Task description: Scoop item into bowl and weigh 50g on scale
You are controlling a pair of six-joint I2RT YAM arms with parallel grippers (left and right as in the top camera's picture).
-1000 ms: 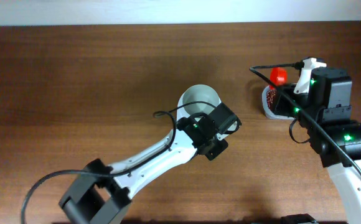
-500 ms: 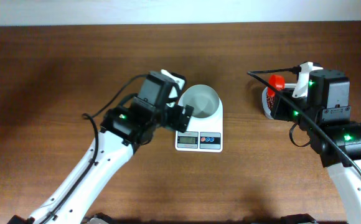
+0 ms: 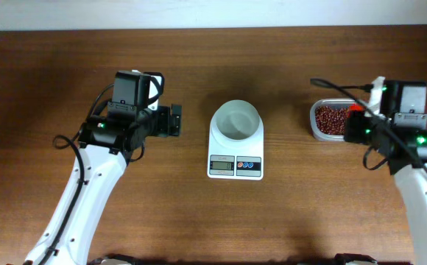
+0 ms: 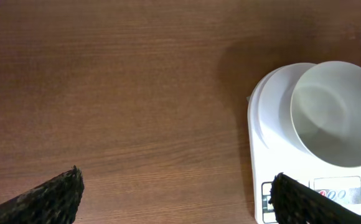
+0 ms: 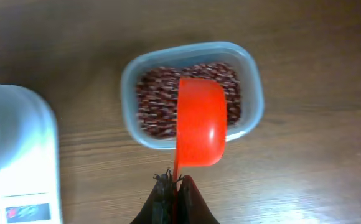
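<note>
A white bowl [image 3: 235,120] stands on the white scale [image 3: 235,166] at the table's middle; its inside shows only white. In the left wrist view the bowl [image 4: 336,112] and scale [image 4: 262,155] lie at the right edge. My left gripper [image 3: 175,121] hangs open left of the scale, its dark fingertips [image 4: 50,199] wide apart over bare wood. A clear tub [image 3: 331,120] at the right holds the red-brown beans [image 5: 152,99]. My right gripper [image 5: 175,186] is shut on the handle of a red scoop [image 5: 199,121], which hangs over the tub.
The scale's display and buttons [image 3: 235,166] face the front edge. The scale's corner [image 5: 18,155] shows left of the tub [image 5: 250,102] in the right wrist view. Brown wood table [image 3: 66,59] all around, with a pale wall along the back.
My left gripper has opened and drawn back to the left, uncovering the scale. The right gripper has shifted right with the scoop, uncovering the tub.
</note>
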